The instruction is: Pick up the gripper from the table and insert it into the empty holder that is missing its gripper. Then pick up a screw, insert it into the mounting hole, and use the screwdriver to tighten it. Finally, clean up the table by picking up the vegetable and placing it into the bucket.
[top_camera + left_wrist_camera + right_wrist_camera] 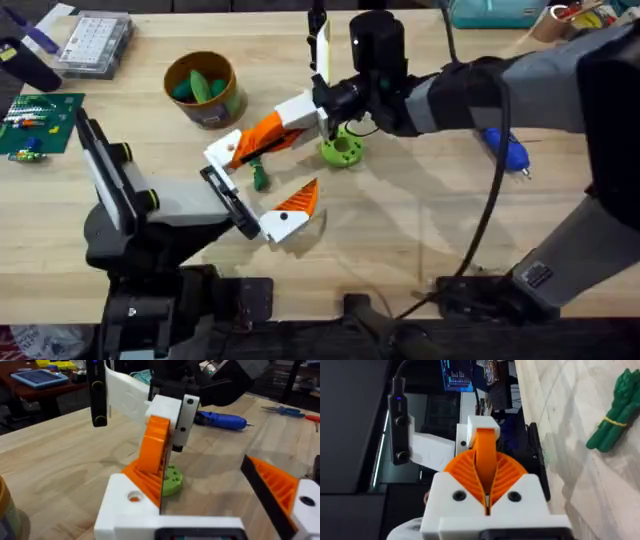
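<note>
I am pinching my right gripper (485, 462) tight on the loose white-and-orange ribbed plastic gripper (482, 427), holding it in place in my left gripper's holder. My left gripper (207, 492) is waiting spread open. The dark green vegetable (260, 178) is lying beneath, outside the yellow-rimmed olive bucket (215, 112).

Table light: even, soft brightness is falling from above on the table (400, 230), casting faint shadows.
Right arm (540, 80): it is looming large, dark and blurred in the overhead view.
Left wrist view: soft overall (the screwdriver (222, 420) is looking smeared).
Right wrist view: the background is sitting dim.
</note>
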